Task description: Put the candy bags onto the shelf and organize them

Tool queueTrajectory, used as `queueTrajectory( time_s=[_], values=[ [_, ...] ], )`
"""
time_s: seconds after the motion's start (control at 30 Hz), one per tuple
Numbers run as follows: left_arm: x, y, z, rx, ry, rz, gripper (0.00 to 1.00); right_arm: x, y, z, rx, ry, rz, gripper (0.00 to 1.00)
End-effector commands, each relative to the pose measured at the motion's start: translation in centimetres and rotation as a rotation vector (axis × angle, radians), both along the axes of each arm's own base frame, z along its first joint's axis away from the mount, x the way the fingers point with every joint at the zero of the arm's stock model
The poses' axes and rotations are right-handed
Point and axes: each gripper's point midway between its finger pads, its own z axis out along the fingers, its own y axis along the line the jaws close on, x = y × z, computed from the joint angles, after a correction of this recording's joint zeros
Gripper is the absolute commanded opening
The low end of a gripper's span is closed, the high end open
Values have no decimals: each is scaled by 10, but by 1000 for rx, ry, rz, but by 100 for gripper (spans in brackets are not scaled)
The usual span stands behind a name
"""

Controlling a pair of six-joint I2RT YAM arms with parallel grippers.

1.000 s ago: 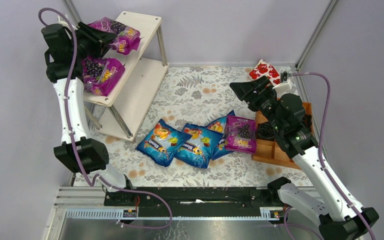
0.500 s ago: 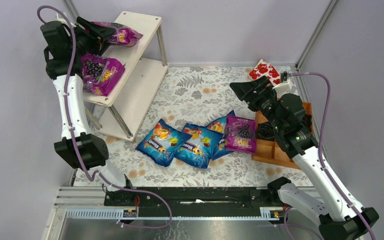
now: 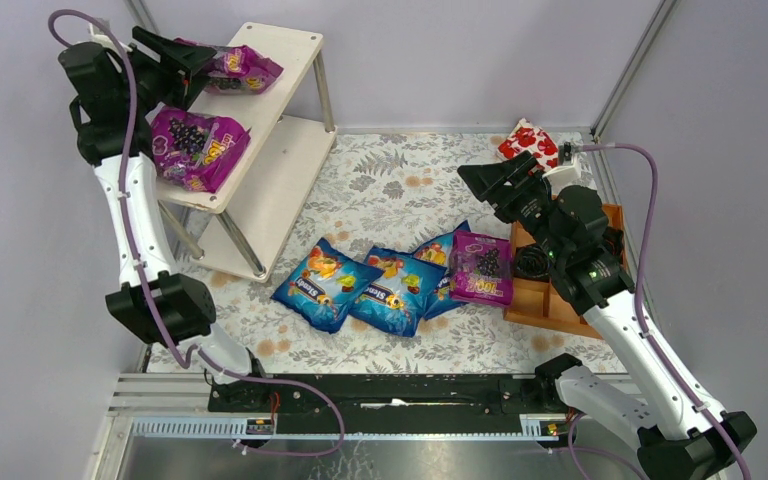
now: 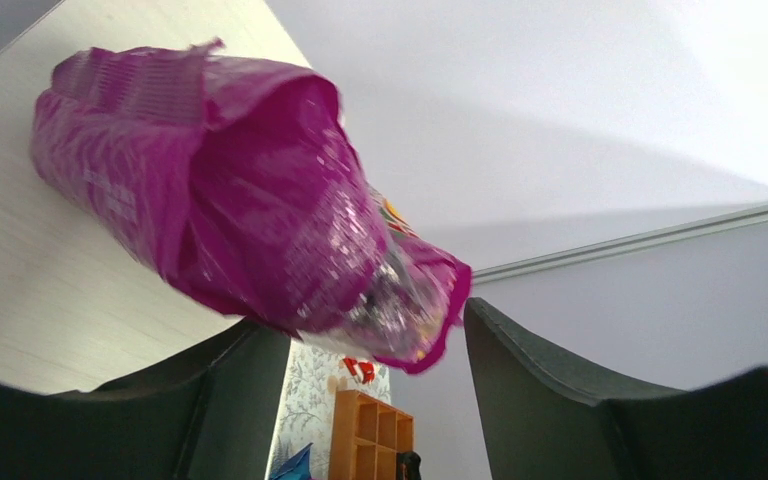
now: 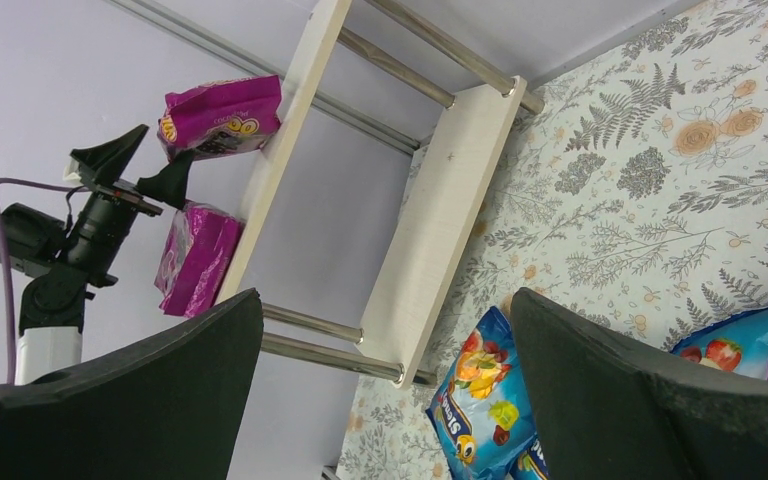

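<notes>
Holding the left gripper [image 3: 192,62] with its fingers [image 4: 230,400] spread apart, clamping nothing. Bracketing the lower tip of a purple candy bag [image 4: 240,210] between them, close against one finger in the left wrist view and with a gap to the other. Resting that bag on the far end of the top board of the shelf [image 3: 290,45], near the board's left edge, with its printed face turned up toward the top camera. Reaching in from beyond that left edge, well above the table. Keeping a second purple candy bag [image 3: 198,148] at the near end of the same board, apart from the first, with one side overhanging the left edge.

Spreading the right gripper [image 5: 388,310] wide too, fingers [image 5: 610,400] far apart and gripping nothing. Hovering it above the right side of the table [image 3: 390,190], pointing across toward the shelf.

Leaving four more bags on the table's floral cloth, near the middle: three blue candy bags [image 3: 395,290] overlapping in a row, and a third purple candy bag [image 3: 482,268] lying partly over the rightmost blue one, just beside the left edge of the wooden tray [image 3: 535,300]. Showing a red-and-white package [image 3: 530,143] at the table's far right corner, just beyond the right gripper.
</notes>
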Motion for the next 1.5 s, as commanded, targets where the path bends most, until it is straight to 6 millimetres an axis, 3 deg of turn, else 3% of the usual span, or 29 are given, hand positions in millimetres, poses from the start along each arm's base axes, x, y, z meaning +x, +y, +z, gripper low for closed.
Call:
queueTrajectory(
  time_s=[0.0, 0.3, 0.4, 0.53, 0.67, 0.87, 0.93, 1.07, 1.17, 1.3, 1.47],
  values=[
    [-42, -14, 70, 60, -216, -21, 69, -1, 2, 14, 24, -47, 14, 100],
    [-73, -17, 87, 61, -276, -32, 69, 0, 3, 8, 25, -38, 16, 100],
    [-90, -19, 101, 96, -332, 0, 70, 0, 3, 5, 23, -33, 17, 100],
    [-91, -16, 122, 148, -458, 54, 66, 4, 5, 0, 21, -26, 19, 100],
    [-77, -16, 128, 189, -538, 99, 66, 11, 12, -13, 14, -7, 39, 100],
    [-48, -40, 101, 227, -492, 49, 67, 26, 50, -22, -126, -132, 242, 100],
    [-38, -44, 93, 296, -465, 88, 68, 38, 61, -30, -168, -125, 284, 100],
    [-16, -54, 97, 495, -431, 199, 70, 50, 78, -37, -184, -103, 360, 100],
    [-1, -64, 100, 607, -414, 268, 76, 49, 81, -45, -169, -95, 375, 100],
    [19, -63, 85, 805, -355, 397, 84, 47, 76, -63, -223, -68, 369, 100],
    [39, -74, 87, 1031, -429, 432, 80, 44, 63, -76, -303, -58, 329, 100]
  ],
)
